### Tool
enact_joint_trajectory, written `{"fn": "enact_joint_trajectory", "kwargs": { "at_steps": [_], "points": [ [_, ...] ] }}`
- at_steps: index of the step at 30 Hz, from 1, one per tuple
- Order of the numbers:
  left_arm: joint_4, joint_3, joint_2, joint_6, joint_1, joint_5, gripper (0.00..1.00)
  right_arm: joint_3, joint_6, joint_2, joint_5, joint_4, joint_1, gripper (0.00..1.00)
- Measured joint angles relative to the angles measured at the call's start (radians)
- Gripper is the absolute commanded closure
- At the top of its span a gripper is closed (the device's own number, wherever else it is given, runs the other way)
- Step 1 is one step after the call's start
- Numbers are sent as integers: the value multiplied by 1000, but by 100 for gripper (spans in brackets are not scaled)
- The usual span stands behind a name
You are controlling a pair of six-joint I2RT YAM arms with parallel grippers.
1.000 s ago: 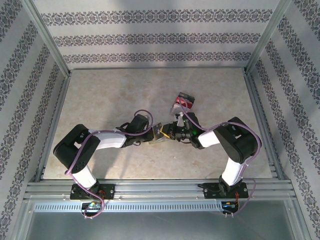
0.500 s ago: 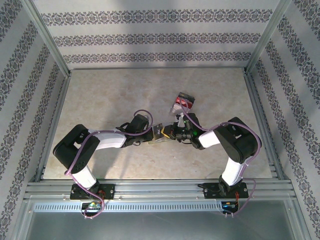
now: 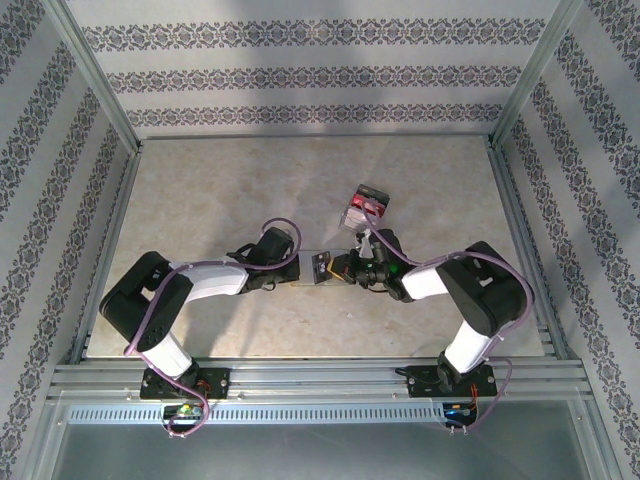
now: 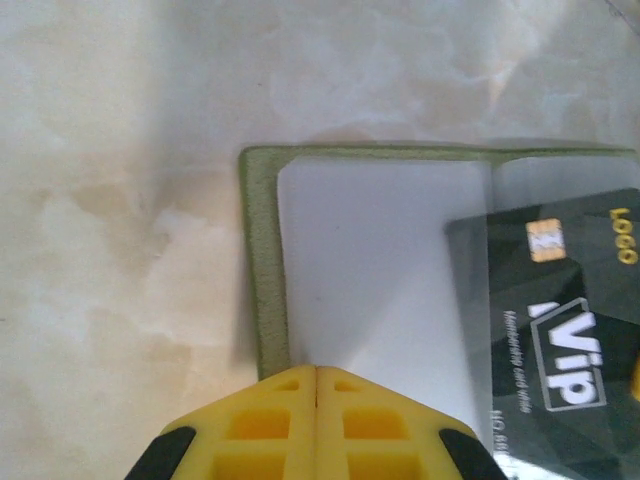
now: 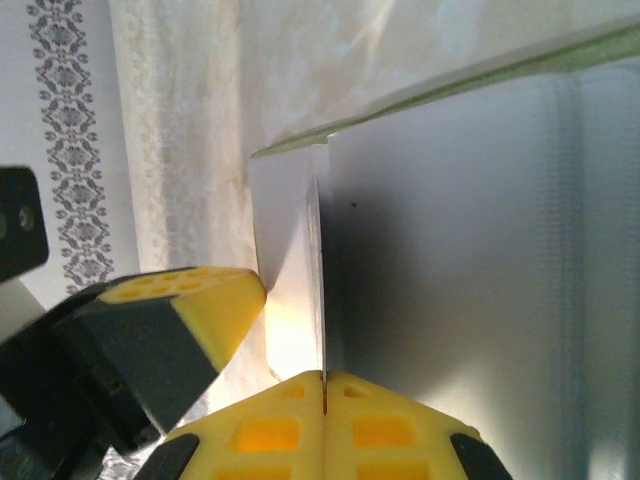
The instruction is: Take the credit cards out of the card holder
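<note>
While left gripper point(image 4: 316, 368) clamps card holder point(image 4: 262, 260) | right gripper point(image 5: 324, 375) closed at its other side

Left claw point(image 3: 303, 268) and right claw point(image 3: 344, 268) meet at the card holder point(image 3: 322, 266).

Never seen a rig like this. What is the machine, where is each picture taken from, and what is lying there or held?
These are two robot arms bolted to a table. One picture looks down from above; the other two come from a camera on each wrist. The left fingers are shut on an open green card holder, and the right fingers on a dark card. The card sits in its clear pocket. Farther back on the table lie red and white cards.
</note>
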Motion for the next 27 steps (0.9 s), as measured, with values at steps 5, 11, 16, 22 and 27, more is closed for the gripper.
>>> {"fn": "enact_joint_trajectory", "kwargs": {
  "at_steps": [5,11,16,22,27],
  "points": [
    [-30,0,-26,13,8,-16,84,3,-85,-125,50,-174,0,97],
    [-77,10,-79,55,10,-13,62,56,-219,-275,113,-428,-12,97],
    [-96,72,-149,164,37,90,35,126,-377,-372,72,-586,-48,97],
    [-101,149,-224,338,82,278,29,267,-641,-452,-29,-807,-58,95],
    [-106,174,-245,454,99,446,28,328,-804,-520,-95,-911,-58,97]
  ]
}}
